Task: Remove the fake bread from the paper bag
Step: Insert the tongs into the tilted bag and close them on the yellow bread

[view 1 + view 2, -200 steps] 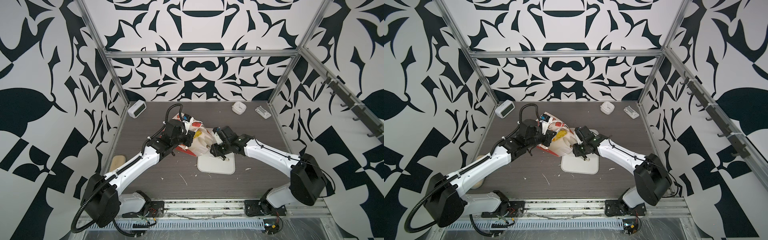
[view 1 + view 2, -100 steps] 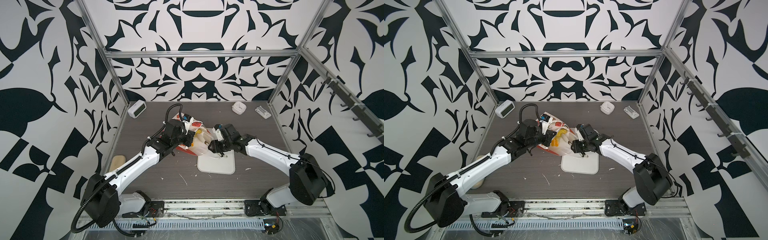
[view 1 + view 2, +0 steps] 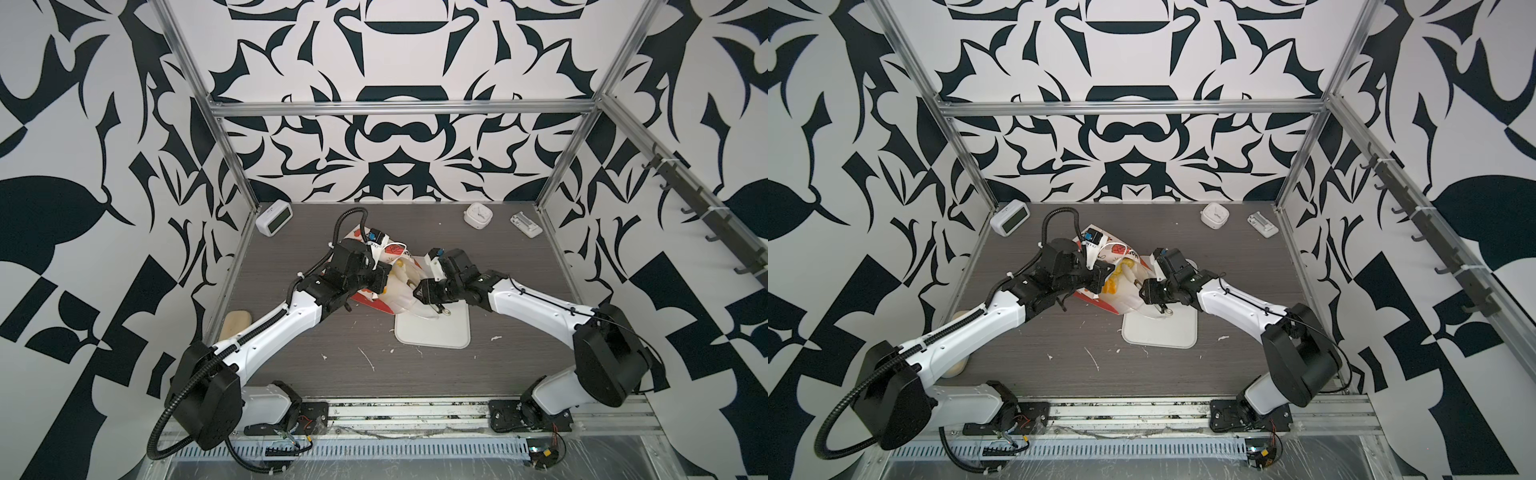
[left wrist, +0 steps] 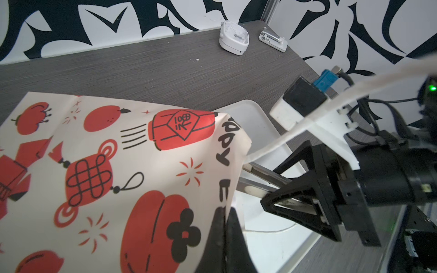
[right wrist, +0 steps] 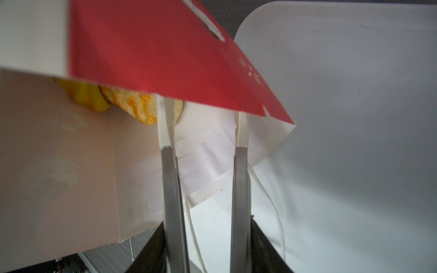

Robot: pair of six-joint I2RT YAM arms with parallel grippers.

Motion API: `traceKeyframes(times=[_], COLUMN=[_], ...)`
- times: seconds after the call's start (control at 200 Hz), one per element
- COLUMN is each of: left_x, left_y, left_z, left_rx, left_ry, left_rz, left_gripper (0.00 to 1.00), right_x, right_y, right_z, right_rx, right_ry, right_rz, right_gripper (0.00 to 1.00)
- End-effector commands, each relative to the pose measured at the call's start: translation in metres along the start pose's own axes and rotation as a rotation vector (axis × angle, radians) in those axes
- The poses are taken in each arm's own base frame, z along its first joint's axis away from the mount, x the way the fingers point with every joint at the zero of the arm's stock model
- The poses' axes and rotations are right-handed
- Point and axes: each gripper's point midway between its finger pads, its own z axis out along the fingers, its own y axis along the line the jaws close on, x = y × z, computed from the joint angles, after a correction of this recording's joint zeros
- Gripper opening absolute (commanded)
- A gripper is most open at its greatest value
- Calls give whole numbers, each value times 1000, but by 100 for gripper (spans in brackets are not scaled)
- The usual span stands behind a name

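- The left gripper (image 4: 224, 214) is clamped tight on the rim of the paper bag (image 4: 113, 165).
- The right gripper (image 5: 203, 137) is partly parted and empty, with its tips inside the bag's mouth, reaching in from 3 o'clock.
- The bread (image 5: 132, 106) sits inside the bag just past those tips; whether they touch it is unclear.
- The bag lies near the table's middle, its mouth over the tray (image 3: 432, 332) at 5 o'clock.
- Only yellow-orange patches of bread show.

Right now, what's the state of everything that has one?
paper bag, on its side, mouth open
fake bread, inside the bag
left gripper, shut on the bag's rim
right gripper, open, fingertips inside the bag mouth, empty
white tray, flat, no bread on it
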Motion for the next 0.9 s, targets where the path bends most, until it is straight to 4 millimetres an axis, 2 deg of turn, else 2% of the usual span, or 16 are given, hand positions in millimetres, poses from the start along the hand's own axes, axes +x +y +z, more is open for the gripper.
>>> traceKeyframes(times=[0.0,0.21,0.45,0.66,0.895], left_x=[-8,-8,-13,-19,-19], left_y=[-8,-5,0,-4,-3], left_z=[-3,1,7,6,4], left_rx=[36,22,-4,14,9], left_ry=[-27,-30,-42,-54,-59], left_rz=[1,-9,-15,-13,-13], left_gripper=[2,2,2,2,2], right_x=[-25,-29,-23,-20,-28], right_y=[15,23,19,14,15], right_z=[-3,-4,-4,6,9], right_rx=[-60,-99,-104,-96,-102], right_ry=[-80,-94,-104,-89,-124], right_rz=[-10,-12,0,2,6], right_gripper=[51,51,51,50,41])
